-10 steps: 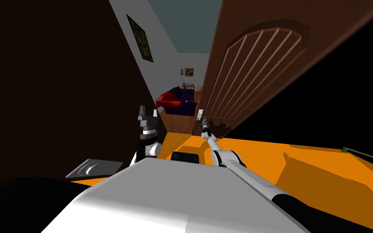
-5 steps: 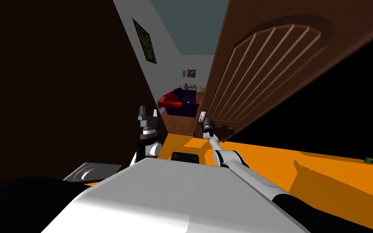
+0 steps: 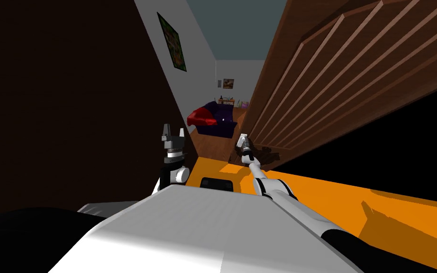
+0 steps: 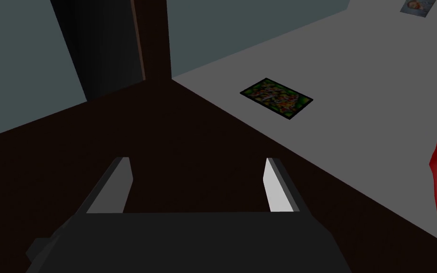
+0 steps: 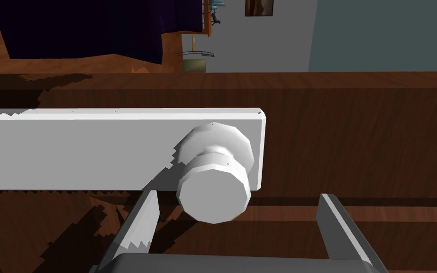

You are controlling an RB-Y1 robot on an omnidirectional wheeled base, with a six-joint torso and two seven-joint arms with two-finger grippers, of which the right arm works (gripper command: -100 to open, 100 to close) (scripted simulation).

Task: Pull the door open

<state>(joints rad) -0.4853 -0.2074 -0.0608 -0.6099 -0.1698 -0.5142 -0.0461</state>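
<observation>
The brown panelled door (image 3: 336,71) stands ajar, swung toward me on my right. Its white plate (image 5: 94,147) carries a white round knob (image 5: 215,189). My right gripper (image 5: 237,196) is open at the knob. The knob lies between the two fingers, nearer one of them, and neither finger presses it. In the head view the right gripper (image 3: 244,147) reaches out to the door's free edge at the plate (image 3: 241,139). My left gripper (image 3: 173,135) is held up by my chest, open and empty (image 4: 196,161).
A dark brown wall (image 3: 70,95) closes off my left. Through the gap I see a wooden floor and a purple sofa with a red cushion (image 3: 212,118). Orange floor (image 3: 307,194) lies under me. A black area (image 3: 402,142) shows beyond the door on the right.
The door has swung further toward me and the gap has widened. My right arm has moved right with the knob. The left arm has stayed still.
</observation>
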